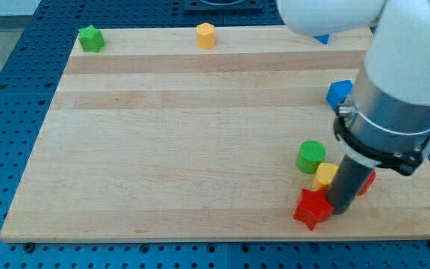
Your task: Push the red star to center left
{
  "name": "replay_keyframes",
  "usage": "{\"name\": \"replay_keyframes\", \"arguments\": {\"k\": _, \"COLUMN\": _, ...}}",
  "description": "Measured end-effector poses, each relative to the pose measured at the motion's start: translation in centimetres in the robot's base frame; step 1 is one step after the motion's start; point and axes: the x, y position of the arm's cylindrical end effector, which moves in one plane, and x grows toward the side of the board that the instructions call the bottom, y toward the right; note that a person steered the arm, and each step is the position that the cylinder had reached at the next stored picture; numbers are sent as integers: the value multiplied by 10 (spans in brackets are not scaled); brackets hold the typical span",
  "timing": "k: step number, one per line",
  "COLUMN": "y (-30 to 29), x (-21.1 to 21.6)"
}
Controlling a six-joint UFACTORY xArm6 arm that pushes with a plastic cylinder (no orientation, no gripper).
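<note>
The red star (312, 208) lies near the view's bottom right of the wooden board (185, 149). My tip (338, 210) is right beside it, touching its right side. A small yellow block (324, 175) sits just above the star, against the rod. A green cylinder (310, 157) stands above the yellow block. Another red block (366, 181) shows partly behind the rod on its right.
A blue block (339, 92) lies at the right, partly behind the arm. A green star-like block (90, 38) sits at the top left corner. A yellow hexagonal block (205, 35) sits at the top edge. A bit of another blue block (321, 38) shows under the arm at the top.
</note>
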Motion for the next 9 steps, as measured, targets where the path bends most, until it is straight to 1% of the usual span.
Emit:
{"name": "replay_keyframes", "arguments": {"k": 1, "y": -19, "x": 0}}
{"name": "replay_keyframes", "arguments": {"k": 2, "y": -2, "x": -2}}
{"name": "replay_keyframes", "arguments": {"k": 3, "y": 45, "x": 0}}
{"name": "replay_keyframes", "arguments": {"k": 4, "y": 30, "x": 28}}
{"name": "replay_keyframes", "arguments": {"k": 6, "y": 7, "x": 32}}
{"name": "replay_keyframes", "arguments": {"k": 7, "y": -31, "x": 32}}
{"name": "replay_keyframes", "arguments": {"k": 8, "y": -50, "x": 32}}
{"name": "replay_keyframes", "arguments": {"k": 9, "y": -55, "x": 28}}
